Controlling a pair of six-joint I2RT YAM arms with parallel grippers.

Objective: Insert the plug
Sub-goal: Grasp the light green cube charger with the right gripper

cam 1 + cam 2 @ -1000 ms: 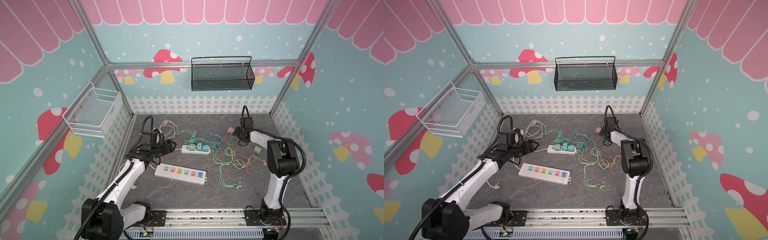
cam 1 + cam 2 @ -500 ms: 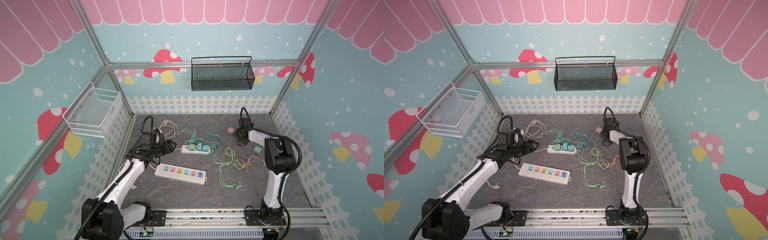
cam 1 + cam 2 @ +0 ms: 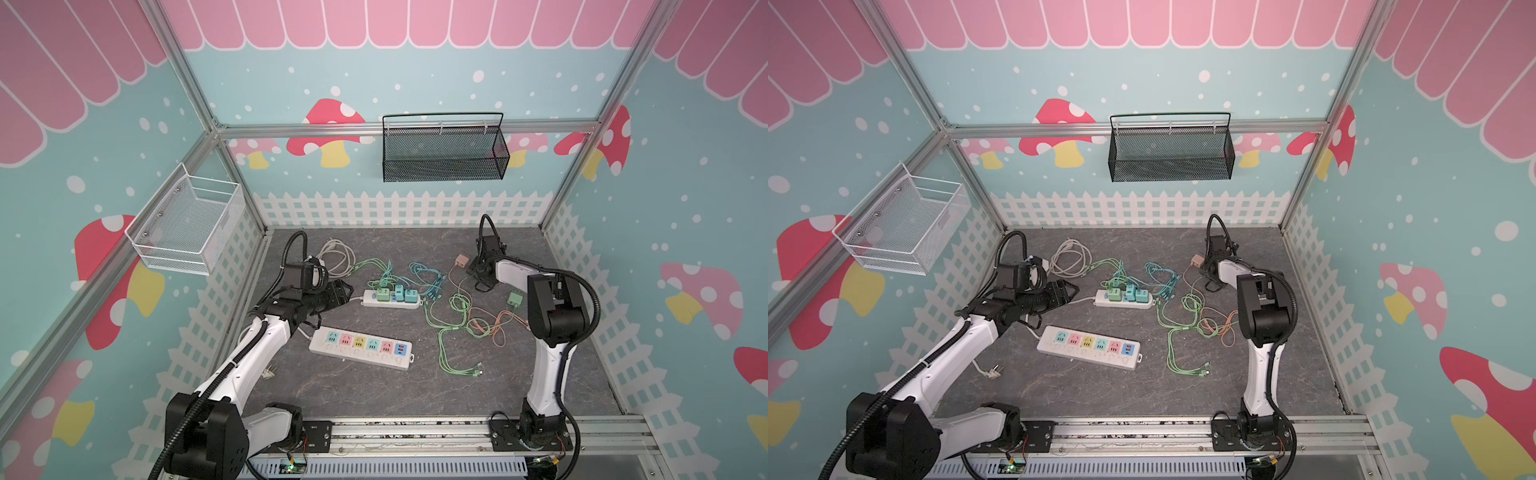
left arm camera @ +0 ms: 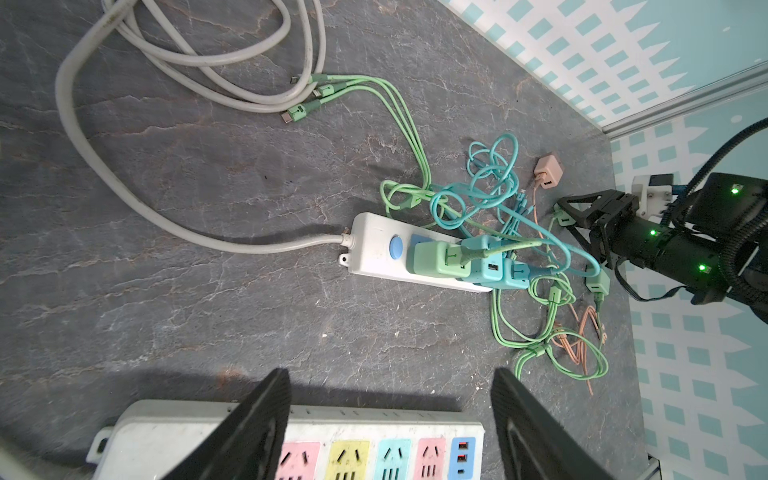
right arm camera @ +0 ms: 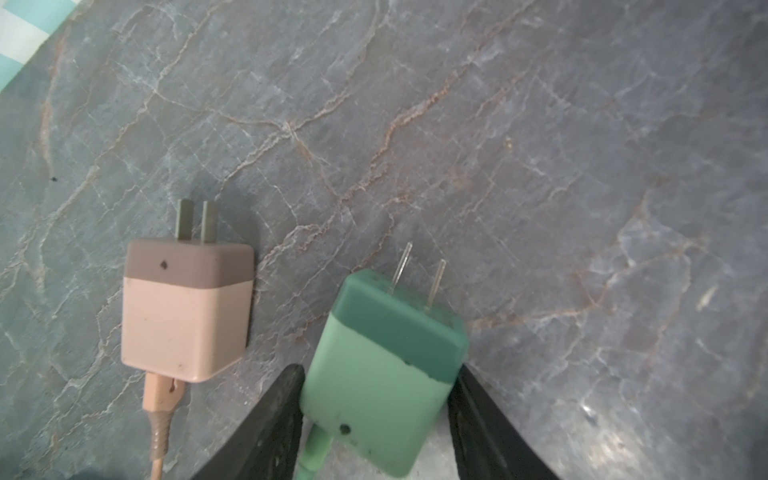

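The right gripper (image 5: pixel 378 368), wider a second ago, now is closing on the green plug (image 5: pixel 386 345) between its jaws, so the pickup is not made yet; the left gripper (image 4: pixel 388 374) hangs spread near the coloured power strip (image 4: pixel 137 432)

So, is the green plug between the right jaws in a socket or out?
Out: in the right wrist view the green plug shows both prongs bare over the tabletop.
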